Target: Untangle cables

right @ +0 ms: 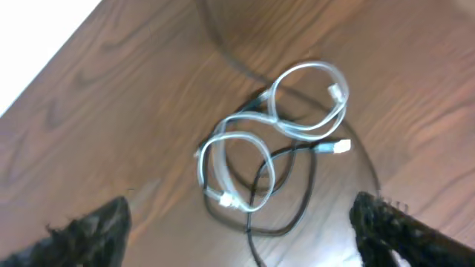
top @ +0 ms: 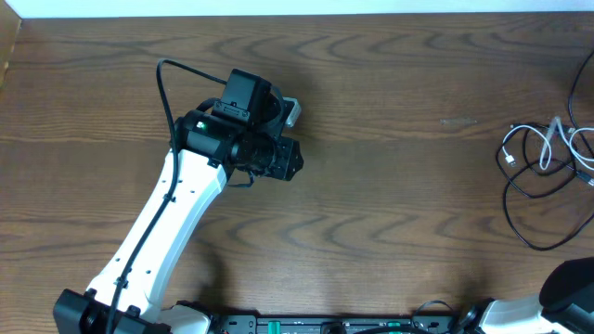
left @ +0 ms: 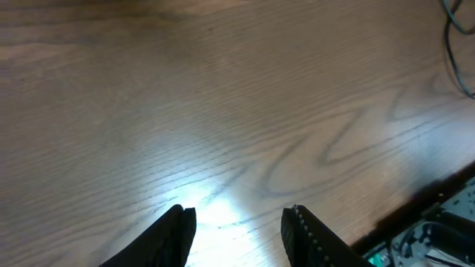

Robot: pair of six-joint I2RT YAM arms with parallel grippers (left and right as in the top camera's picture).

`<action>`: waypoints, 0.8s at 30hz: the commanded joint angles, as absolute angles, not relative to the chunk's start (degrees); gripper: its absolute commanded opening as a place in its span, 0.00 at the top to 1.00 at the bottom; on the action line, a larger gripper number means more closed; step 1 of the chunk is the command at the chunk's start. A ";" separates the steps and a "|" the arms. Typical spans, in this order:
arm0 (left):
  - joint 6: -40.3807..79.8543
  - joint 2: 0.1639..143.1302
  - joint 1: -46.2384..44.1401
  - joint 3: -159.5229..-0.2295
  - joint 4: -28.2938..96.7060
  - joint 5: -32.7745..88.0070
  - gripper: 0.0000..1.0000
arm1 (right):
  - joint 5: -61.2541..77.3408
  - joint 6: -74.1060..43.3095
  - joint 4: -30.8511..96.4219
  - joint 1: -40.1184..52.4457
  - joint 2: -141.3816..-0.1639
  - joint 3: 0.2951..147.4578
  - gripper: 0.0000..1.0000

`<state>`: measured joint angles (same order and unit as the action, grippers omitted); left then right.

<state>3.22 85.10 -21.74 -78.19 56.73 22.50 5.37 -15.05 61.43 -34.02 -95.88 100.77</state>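
Note:
The white cable (top: 568, 141) lies coiled and tangled with the black cable (top: 529, 190) at the table's right edge. In the right wrist view the white cable (right: 297, 122) loops over the black cable (right: 297, 200), with its small plug ends showing. My right gripper (right: 241, 222) is open and empty, its fingers wide apart above and short of the tangle. My left gripper (left: 237, 222) is open and empty over bare wood; in the overhead view the left gripper (top: 283, 160) sits far left of the cables. A bit of black cable (left: 454, 52) shows at the left wrist view's right edge.
The wooden table (top: 390, 213) runs to a white far edge (top: 297, 7). The right arm's dark body (top: 568, 288) is at the bottom right. The base rail with electronics (top: 325, 325) runs along the near edge.

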 commanded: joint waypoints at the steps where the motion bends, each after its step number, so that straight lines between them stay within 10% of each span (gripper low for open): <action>1: 3.31 85.30 -21.54 -78.15 56.90 16.99 0.56 | 14.59 -11.60 63.09 -32.47 -96.33 101.41 0.02; 12: 15.25 85.30 -21.54 -78.15 53.63 -8.45 0.39 | 15.77 1.61 71.79 -17.21 -96.47 101.41 0.01; 24: 18.76 85.30 -11.73 -78.15 56.49 -1.87 0.18 | 7.22 2.63 69.32 1.63 -96.77 91.59 0.01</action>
<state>17.32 85.10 -14.74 -78.19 54.39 -4.69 9.82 1.30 70.46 -1.54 -96.20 96.27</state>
